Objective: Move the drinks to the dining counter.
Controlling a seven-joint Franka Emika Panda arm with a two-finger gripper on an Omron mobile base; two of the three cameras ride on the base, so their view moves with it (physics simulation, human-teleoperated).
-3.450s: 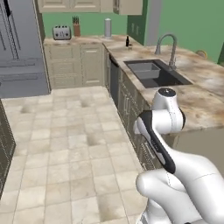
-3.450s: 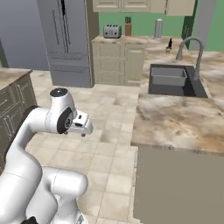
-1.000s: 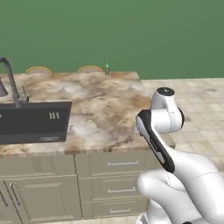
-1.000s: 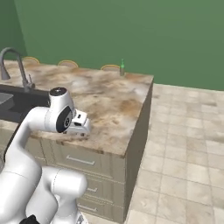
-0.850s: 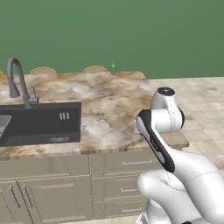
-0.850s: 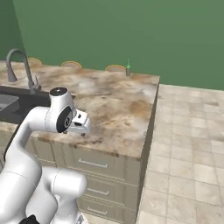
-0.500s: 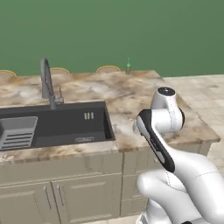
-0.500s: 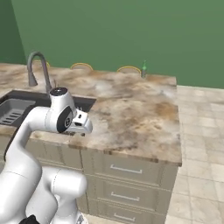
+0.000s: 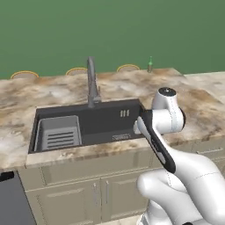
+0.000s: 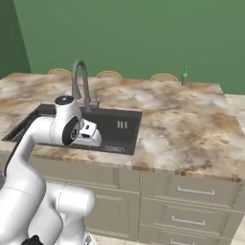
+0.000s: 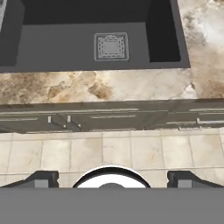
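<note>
A slim green bottle (image 9: 150, 64) (image 10: 184, 76), one of the drinks, stands upright at the far right corner of the dining counter (image 9: 200, 110) (image 10: 191, 124), a long marbled tan slab. My gripper (image 10: 92, 138) hangs folded close to the arm, over the counter's near edge in front of the sink, far from the bottle. In the hand view the gripper (image 11: 113, 180) is open with nothing between its fingertips (image 11: 43, 178), and it looks down at the counter's front edge (image 11: 87, 85) and the tiled floor.
A dark sink (image 9: 110, 123) (image 10: 125, 128) (image 11: 52, 48) with a grey faucet (image 9: 91, 83) (image 10: 79, 81) and a rack (image 9: 57, 134) is set into the slab. Round tan stool seats (image 9: 128, 68) (image 10: 109, 74) line its far edge. Drawers (image 10: 196, 191) (image 11: 109, 120) run below.
The whole picture has slid to the right as the base drives left along the counter; the sink has come to the middle. The arm keeps its pose and the gripper stays open.
</note>
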